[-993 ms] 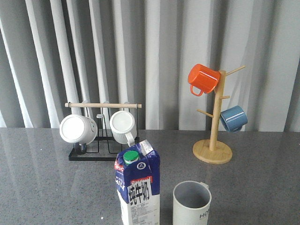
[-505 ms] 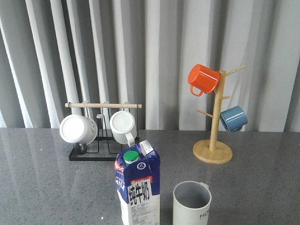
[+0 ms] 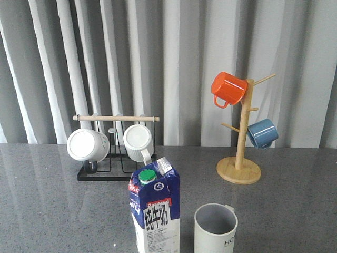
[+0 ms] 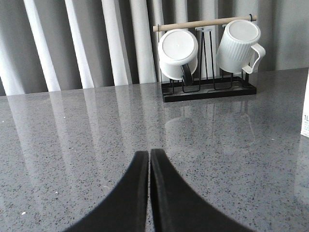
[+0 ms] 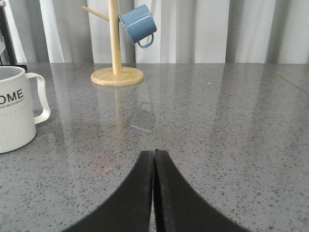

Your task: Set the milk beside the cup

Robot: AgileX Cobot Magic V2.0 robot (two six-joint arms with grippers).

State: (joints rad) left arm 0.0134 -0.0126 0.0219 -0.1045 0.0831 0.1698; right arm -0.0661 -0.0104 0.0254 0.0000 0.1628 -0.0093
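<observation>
The milk (image 3: 155, 211) is a tall carton with a dark blue top, a red band, a white lower part and a green cap. It stands upright at the front centre of the table, just left of the cup (image 3: 215, 229). The cup is a pale smooth mug with "HOME" lettering; it also shows in the right wrist view (image 5: 17, 108). A white sliver of the carton shows at the edge of the left wrist view (image 4: 305, 111). My left gripper (image 4: 149, 153) is shut and empty above bare table. My right gripper (image 5: 154, 153) is shut and empty. Neither gripper shows in the front view.
A black rack (image 3: 115, 167) with a wooden bar holds two white mugs (image 3: 87, 145) at the back left. A wooden mug tree (image 3: 239, 169) at the back right carries an orange mug (image 3: 228, 88) and a blue mug (image 3: 261, 133). Grey curtains hang behind the speckled table (image 3: 42, 195).
</observation>
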